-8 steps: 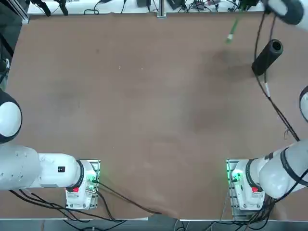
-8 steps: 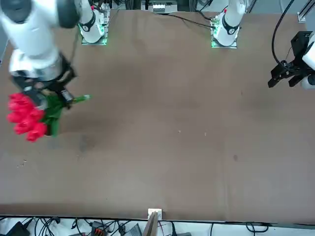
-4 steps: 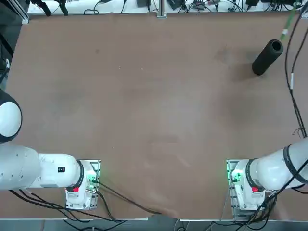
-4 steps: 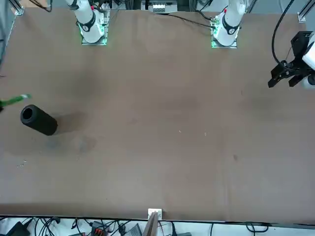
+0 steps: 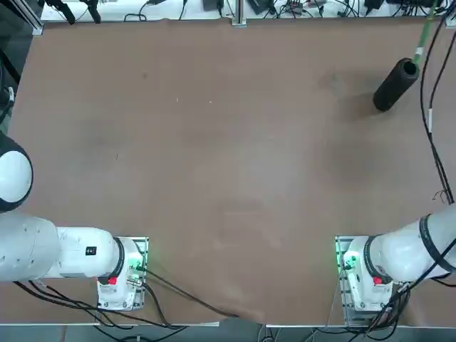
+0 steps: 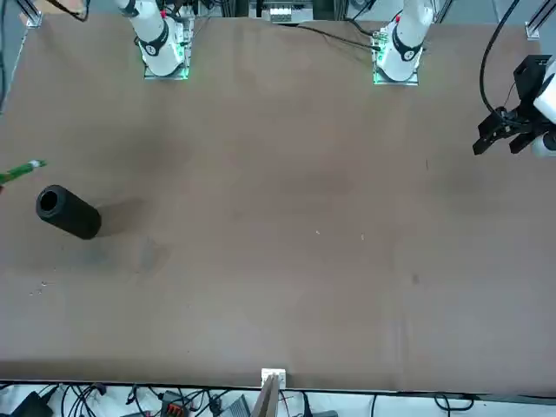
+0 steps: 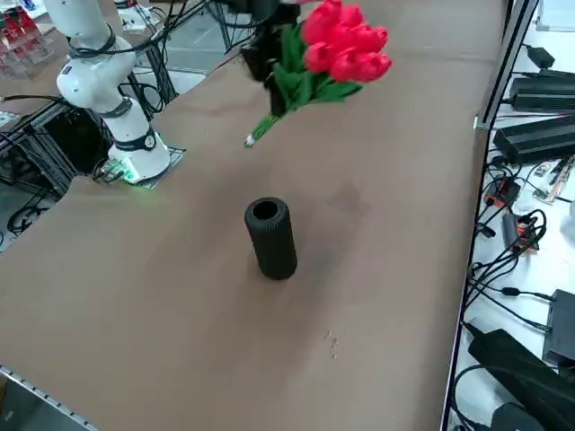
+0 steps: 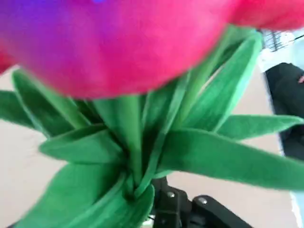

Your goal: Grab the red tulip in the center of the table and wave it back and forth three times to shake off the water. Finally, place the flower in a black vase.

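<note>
I have the red tulip (image 7: 346,43) clamped in my right gripper (image 7: 269,40), fingers pinched tight on the bunch just under the leaves; from the wrist I look up into the green leaves with the red heads looming above them. In the side view the bunch is held high in the air over the table (image 7: 180,296), heads tilted up and away, the long green stem (image 7: 260,131) slanting down and back towards my base. From overhead only the stem tip shows (image 5: 422,39), close to the far right edge.

The black vase (image 7: 271,238) stands upright on the table below the flower and well apart from it, its round mouth open to the top. The stem tip hangs above it but off to one side, not over the mouth.

I judge I am in the waving part, or at its end. To do it well I keep the pinch firm so the bunch cannot slip or twist, and swing high and wide of the vase, because the trailing stem is the lowest part and could knock the narrow cylinder over. For the placing, the stem must come nearly upright, its tip centred over the mouth, before I lower, and I let go only once the stem is well inside
</note>
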Tool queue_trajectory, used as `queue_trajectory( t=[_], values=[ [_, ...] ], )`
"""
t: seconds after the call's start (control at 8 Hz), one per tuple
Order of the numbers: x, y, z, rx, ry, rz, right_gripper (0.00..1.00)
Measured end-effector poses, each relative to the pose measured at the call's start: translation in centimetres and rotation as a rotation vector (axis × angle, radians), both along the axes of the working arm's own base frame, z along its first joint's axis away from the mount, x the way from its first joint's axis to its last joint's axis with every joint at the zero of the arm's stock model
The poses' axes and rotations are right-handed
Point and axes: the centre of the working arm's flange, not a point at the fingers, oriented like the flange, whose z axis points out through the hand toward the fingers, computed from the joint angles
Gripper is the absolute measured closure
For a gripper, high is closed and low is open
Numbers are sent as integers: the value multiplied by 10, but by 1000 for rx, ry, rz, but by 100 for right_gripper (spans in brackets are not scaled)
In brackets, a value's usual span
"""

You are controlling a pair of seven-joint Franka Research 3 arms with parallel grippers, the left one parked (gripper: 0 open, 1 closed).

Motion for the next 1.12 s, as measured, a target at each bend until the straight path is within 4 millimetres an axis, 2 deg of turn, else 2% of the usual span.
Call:
queue_trajectory(
  t=[0.12,0.25,0.38,0.5,0.62,0.75,0.88,1.0,1.12],
  values=[
    [1,65,-3,12,-6,-6,86],
    [-7,143,-5,22,-13,-15,86],
    [-23,211,-5,29,-19,-37,86],
    [-39,256,-4,51,-27,-84,86],
    [-50,284,-4,80,-35,-134,86],
    [-55,299,-6,93,-38,-171,86],
    [-55,301,-9,93,-39,-193,86],
    [-49,287,-9,89,-40,-221,86],
    [-36,250,-8,83,-42,-267,86]
  ],
)
